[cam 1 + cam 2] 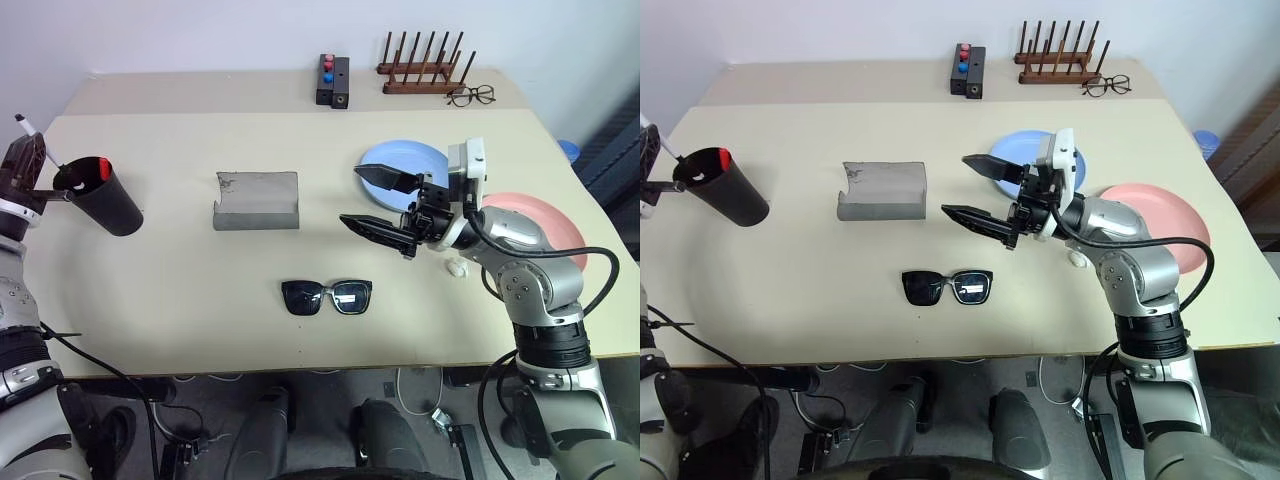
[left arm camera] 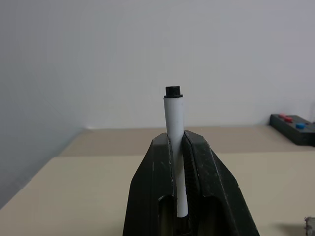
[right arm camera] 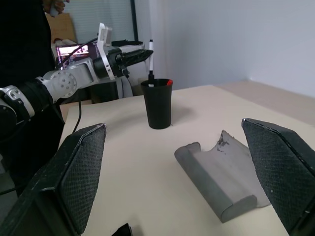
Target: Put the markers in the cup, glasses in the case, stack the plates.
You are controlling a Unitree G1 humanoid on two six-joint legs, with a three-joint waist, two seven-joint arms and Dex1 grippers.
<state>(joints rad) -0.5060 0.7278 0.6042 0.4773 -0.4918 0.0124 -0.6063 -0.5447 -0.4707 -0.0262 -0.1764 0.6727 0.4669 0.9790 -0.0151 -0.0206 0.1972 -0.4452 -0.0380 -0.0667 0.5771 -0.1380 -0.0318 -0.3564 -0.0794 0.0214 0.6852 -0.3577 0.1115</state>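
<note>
Left claw [image 3: 140, 55] pinches the white marker [image 2: 175, 147] over the cup [image 1: 103, 195] at the table's [image 1: 200, 300] left edge — right claw [image 1: 385, 203] spread, empty.

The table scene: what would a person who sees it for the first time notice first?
First, the left claw at the table's left edge, shut on the white marker and holding it upright above the black cup, where a red cap already shows. Next, the right claw, wide open over the middle of the table, above the sunglasses and right of the open grey case.
</note>
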